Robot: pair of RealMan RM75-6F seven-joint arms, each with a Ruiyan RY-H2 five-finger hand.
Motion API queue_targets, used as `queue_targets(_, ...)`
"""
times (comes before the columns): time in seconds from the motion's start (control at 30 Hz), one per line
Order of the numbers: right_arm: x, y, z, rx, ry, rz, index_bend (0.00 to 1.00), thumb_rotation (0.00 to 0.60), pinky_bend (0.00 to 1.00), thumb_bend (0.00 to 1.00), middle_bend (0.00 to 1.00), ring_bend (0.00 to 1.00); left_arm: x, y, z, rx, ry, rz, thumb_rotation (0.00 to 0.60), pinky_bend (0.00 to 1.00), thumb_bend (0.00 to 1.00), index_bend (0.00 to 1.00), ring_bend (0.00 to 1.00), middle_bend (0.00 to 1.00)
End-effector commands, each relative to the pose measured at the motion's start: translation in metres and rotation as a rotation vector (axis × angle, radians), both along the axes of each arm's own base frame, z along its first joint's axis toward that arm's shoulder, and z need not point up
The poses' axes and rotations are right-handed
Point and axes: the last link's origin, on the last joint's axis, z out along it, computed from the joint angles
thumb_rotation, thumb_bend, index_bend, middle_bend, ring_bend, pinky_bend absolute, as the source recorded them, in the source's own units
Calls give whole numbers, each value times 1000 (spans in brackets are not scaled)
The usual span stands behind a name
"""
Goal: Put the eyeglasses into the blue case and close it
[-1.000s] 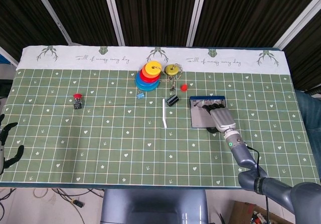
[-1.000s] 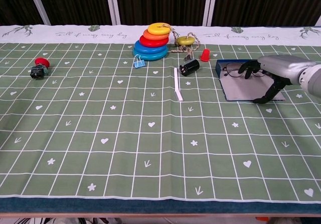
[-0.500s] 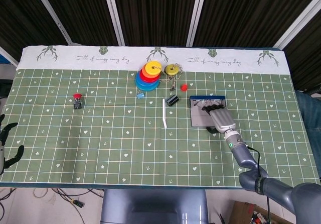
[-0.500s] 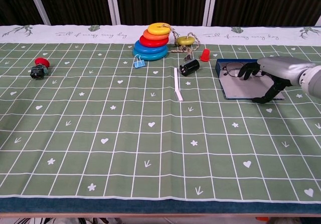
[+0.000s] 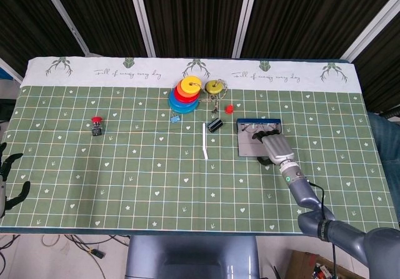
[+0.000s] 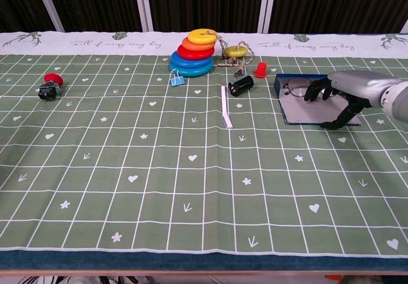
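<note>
While its fingers curl over the eyeglasses (image 6: 294, 89), the right hand (image 6: 340, 94) touches the blue case (image 6: 299, 111).

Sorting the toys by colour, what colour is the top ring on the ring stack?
Yellow; the top ring shows best in the chest view.

Bright, even overhead light; sharp frames, soft faint shadows.

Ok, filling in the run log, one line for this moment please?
phase: closing the case | eyeglasses: in open blue case | right hand: over case, fingers on glasses | left hand: idle | lid: not closed
</note>
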Motion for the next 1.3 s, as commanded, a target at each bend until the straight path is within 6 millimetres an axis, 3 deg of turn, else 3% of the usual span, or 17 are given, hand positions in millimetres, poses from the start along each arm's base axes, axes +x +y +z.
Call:
queue_targets(0.03,0,0,0,0,0,2,300,600,201,625,406,269,0,0,0,-1,1,1,600,0,343,213,0,0)
queue_targets(0.83,-1,-6,0,-28,-17,-7,321,600,201,640,409,277,0,0,1,3,1,0,600,0,343,216,0,0)
queue_targets(1.13,4,-13,2,-42,-41,-2,356,600,201,483,352,245,0,0,1,2,0,1,600,0,343,220,0,0)
queue_targets(1.3,7,-12,5,-36,-50,10,369,600,201,458,318,221,0,0,0,0,2,2,600,0,343,223,0,0)
